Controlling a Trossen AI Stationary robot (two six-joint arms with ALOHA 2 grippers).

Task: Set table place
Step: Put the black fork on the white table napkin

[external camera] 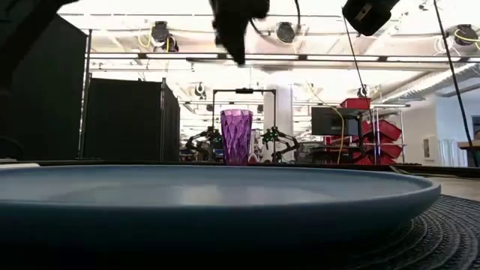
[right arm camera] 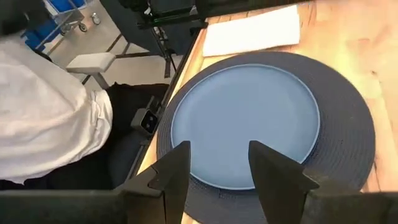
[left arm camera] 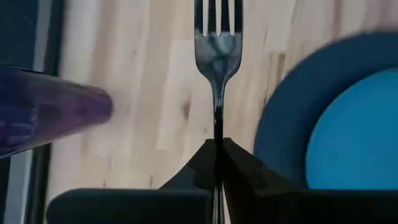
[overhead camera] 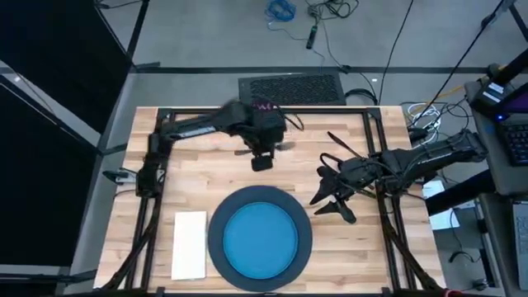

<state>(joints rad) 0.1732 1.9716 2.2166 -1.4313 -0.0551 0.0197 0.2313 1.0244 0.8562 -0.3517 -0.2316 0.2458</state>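
A blue plate [overhead camera: 261, 240] lies on the dark grey round charger [overhead camera: 218, 247] near the table's front edge, and a white napkin [overhead camera: 190, 244] lies flat to the left of them. A purple cup [external camera: 236, 136] stands upright on the far part of the table [overhead camera: 363, 247]. My left gripper [overhead camera: 262, 162] hangs over the table's middle, beyond the plate, shut on a metal fork [left arm camera: 218, 56]. To the right of the plate my right gripper [overhead camera: 328, 206] is open with nothing between its fingers. Knife and spoon are out of view. My left gripper pinches the fork's handle [left arm camera: 217, 132] between its two shut fingers, which lie along the handle. The fork sticks out past the fingertips, its tines [left arm camera: 218, 15] pointing away from the gripper. It is lifted clear, over bare wood between the cup and the charger.
A person in a white top [right arm camera: 43, 118] is at the table's near edge. The black metal frame [overhead camera: 148, 177] runs along the table's sides. Bare wood [overhead camera: 206, 177] shows between the plate and the far edge.
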